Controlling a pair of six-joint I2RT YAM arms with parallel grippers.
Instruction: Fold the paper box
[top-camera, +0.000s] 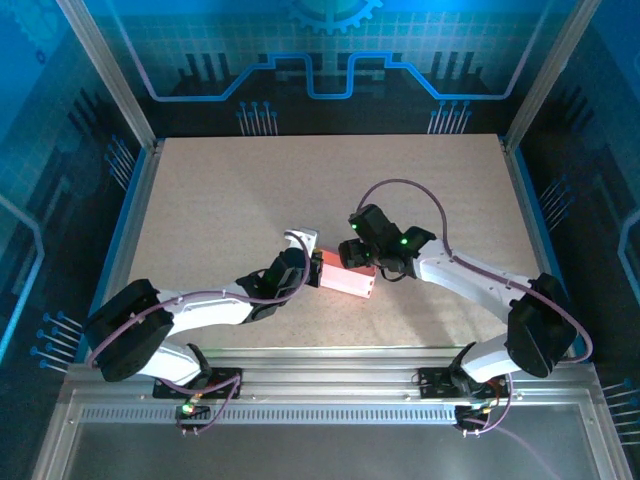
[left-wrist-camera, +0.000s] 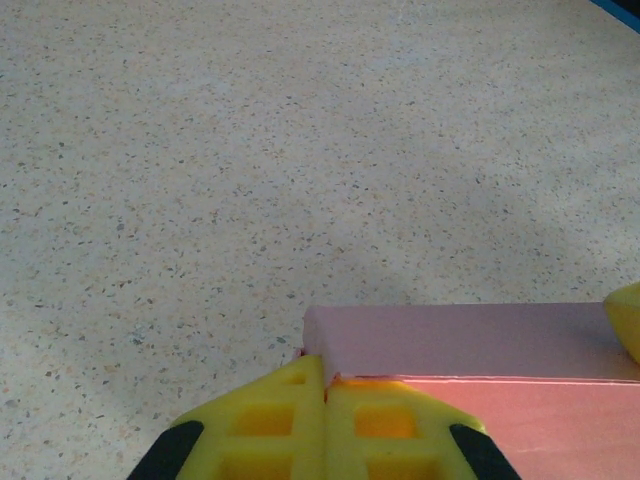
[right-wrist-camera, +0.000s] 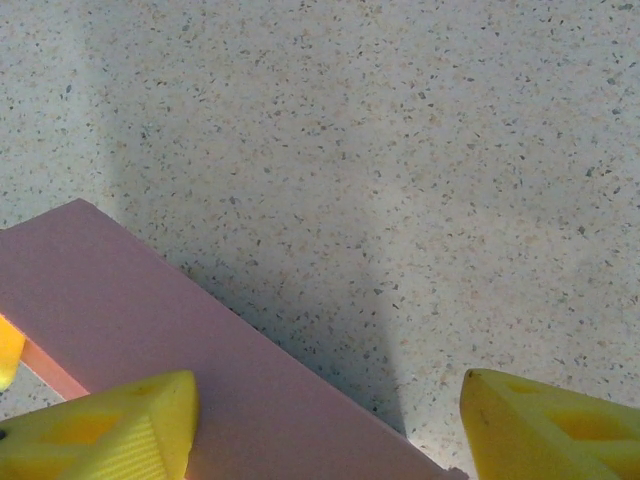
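**Top external view.** The paper box (top-camera: 348, 281) lies on the speckled bench (top-camera: 300, 180), a little nearer the front edge than the middle, between the two arms. It is a small pink block, already boxed up, with its long side running from left to right. The left claw (top-camera: 314, 268) sits at the box's left end. The right claw (top-camera: 362, 264) comes down over the far side of the box's right half, and green lights glow on its wrist.

**Left wrist view.** The left claw (left-wrist-camera: 325, 376) has its yellow fingers (left-wrist-camera: 270, 425) pressed together with no gap between them. Their tips meet the near corner of the paper box (left-wrist-camera: 470, 340), where a thin reddish edge shows. I cannot tell whether any card is pinched between them. The bench (left-wrist-camera: 250, 150) stretches away beyond.

**Right wrist view.** The right claw (right-wrist-camera: 330, 395) stands wide apart. One of its fingers (right-wrist-camera: 120, 430) is over the pink top of the paper box (right-wrist-camera: 150, 320). The other is over the bench (right-wrist-camera: 400, 150), past the box's long edge. The box crosses the lower left corner on a slant.
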